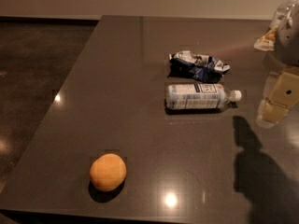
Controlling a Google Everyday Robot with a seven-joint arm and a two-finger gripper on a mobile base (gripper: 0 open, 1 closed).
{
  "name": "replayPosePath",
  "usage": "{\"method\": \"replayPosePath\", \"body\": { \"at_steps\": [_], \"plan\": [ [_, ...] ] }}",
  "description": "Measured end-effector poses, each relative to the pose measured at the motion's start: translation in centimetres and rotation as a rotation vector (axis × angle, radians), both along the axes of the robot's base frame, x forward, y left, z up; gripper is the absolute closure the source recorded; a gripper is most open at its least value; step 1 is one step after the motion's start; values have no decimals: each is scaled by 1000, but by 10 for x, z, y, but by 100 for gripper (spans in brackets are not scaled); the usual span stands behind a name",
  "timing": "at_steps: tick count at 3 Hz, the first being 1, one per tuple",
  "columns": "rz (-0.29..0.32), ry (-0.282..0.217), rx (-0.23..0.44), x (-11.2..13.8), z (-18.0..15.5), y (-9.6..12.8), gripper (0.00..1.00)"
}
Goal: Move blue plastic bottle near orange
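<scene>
The blue plastic bottle [201, 96] lies on its side in the middle right of the dark table [121, 78], with its white cap pointing right. The orange [108, 171] sits near the table's front edge at the left, well apart from the bottle. My gripper [272, 112] hangs above the table at the right edge of the camera view, a short way right of the bottle's cap and not touching it. It holds nothing that I can see.
A crumpled dark blue-and-white snack bag [198, 65] lies just behind the bottle. The arm's shadow [257, 171] falls on the front right of the table. The table's left edge drops to a dark floor [32, 78].
</scene>
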State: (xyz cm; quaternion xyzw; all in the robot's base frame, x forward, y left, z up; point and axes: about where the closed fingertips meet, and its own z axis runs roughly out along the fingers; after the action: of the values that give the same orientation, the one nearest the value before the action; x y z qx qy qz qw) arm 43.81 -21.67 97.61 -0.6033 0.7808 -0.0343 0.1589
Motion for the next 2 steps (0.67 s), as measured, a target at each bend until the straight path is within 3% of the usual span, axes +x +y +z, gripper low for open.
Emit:
{"method": "replayPosePath", "body": {
  "at_steps": [1, 2],
  "plan": [
    [0, 0, 0, 0, 0, 0, 0],
    [42, 22, 2, 14, -8, 18, 0]
  ]
}}
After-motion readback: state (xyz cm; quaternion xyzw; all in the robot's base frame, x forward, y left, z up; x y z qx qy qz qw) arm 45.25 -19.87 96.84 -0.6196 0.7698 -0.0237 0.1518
